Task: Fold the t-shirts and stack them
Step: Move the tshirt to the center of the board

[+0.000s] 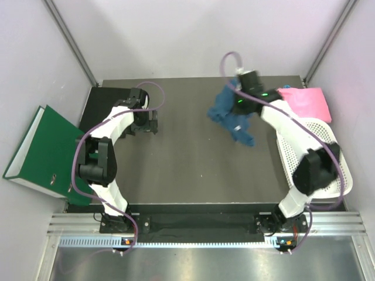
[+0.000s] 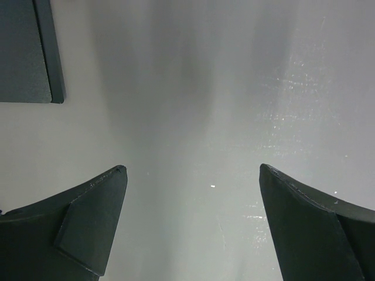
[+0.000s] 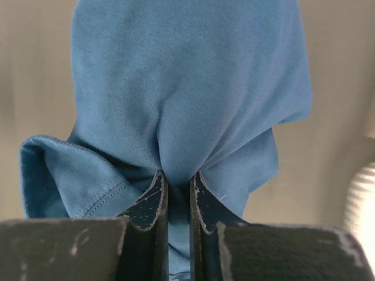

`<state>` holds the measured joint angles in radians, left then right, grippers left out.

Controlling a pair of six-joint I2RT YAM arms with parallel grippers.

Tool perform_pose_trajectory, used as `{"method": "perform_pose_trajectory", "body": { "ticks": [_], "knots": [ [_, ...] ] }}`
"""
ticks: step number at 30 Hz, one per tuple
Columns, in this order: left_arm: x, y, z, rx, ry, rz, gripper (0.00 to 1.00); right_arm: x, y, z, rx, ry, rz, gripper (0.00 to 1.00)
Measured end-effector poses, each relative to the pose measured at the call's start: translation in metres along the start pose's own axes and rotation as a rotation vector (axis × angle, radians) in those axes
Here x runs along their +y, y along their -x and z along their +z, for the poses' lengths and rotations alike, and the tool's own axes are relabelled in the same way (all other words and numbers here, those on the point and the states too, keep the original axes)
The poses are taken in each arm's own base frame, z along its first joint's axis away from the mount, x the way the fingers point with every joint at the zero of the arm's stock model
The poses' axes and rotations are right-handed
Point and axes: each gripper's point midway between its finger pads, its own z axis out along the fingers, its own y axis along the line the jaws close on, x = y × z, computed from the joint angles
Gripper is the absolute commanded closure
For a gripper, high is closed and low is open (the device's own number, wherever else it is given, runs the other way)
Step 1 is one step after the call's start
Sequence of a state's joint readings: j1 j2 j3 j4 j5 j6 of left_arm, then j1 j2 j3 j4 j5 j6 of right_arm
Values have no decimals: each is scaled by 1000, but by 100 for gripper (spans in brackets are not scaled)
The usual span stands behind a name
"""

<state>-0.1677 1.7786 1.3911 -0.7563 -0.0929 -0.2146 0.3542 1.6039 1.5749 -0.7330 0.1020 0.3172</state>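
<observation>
A dark teal-blue t-shirt (image 1: 229,115) hangs bunched over the back right of the table, pinched in my right gripper (image 1: 241,100). The right wrist view shows the blue t-shirt (image 3: 187,88) draping away from my right gripper (image 3: 178,174), whose jaws are shut on a fold of it. A bright pink t-shirt (image 1: 307,102) lies behind the white mesh basket (image 1: 328,175). My left gripper (image 1: 146,125) hovers at the back left of the table. In its wrist view the left gripper (image 2: 193,170) stands wide open with nothing between the fingers.
A green binder (image 1: 44,153) lies off the table's left edge. The white basket stands along the right edge beside the right arm. A dark panel corner (image 2: 26,52) shows at the left wrist view's upper left. Grey walls close in the back and both sides.
</observation>
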Motion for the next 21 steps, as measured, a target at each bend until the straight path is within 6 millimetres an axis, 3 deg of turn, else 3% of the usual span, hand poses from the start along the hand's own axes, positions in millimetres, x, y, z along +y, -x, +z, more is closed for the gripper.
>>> {"method": "perform_pose_trajectory", "body": {
  "ticks": [3,5,6,7,8,13,16,18,20,21],
  "knots": [
    [1,0,0,0,7,0,1,48,-53,40,156,56,-99,98],
    [3,0,0,1,15,0,1,67,-85,55,237,69,-142,81],
    [4,0,0,0,20,0,1,74,-100,61,275,74,-158,42],
    [4,0,0,0,22,1,1,78,-110,63,298,78,-167,25],
    [4,0,0,-1,22,0,1,79,-115,62,312,83,-167,1],
    [4,0,0,-2,24,1,1,72,-104,58,263,60,-164,0],
    [4,0,0,-2,23,0,1,59,-99,45,225,21,-162,0],
    [4,0,0,-2,20,0,1,48,-98,37,204,-12,-158,5],
    [3,0,0,-1,17,0,1,30,-105,29,194,-61,-141,23],
    [3,0,0,-1,15,0,1,17,-114,25,205,-93,-128,70]
  ]
}}
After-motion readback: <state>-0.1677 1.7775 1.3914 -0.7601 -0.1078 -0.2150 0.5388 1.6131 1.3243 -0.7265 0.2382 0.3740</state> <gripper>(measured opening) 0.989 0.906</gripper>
